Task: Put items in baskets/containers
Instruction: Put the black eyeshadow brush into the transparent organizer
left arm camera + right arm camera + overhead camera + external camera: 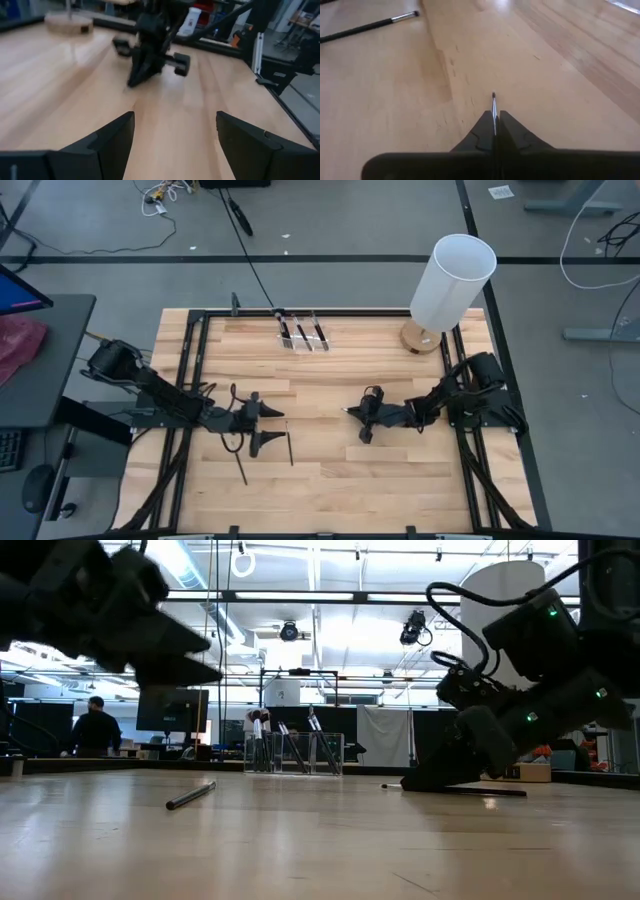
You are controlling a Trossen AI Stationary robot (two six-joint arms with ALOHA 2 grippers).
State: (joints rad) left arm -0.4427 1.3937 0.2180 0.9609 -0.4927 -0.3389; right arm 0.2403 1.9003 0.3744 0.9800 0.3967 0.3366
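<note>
Two loose brushes (289, 447) beside left hand (262, 427)

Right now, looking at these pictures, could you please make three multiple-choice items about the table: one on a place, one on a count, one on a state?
1. Where does the clear box stand?
A. near the table's far edge, left of the white cylinder
B. between the two arms
C. at the near edge

2. How many brushes stand in the clear box?
A. none
B. three
C. seven

3. How are the right gripper fingers?
A. wide open over bare wood
C. out of view
B. shut on a thin brush

Answers:
1. A: the high view shows it by the far rail, beside the cylinder.
2. B: three dark handles show in it from above.
3. B: the right wrist view shows the fingers pinched on a thin brush; the left gripper is open.
</note>
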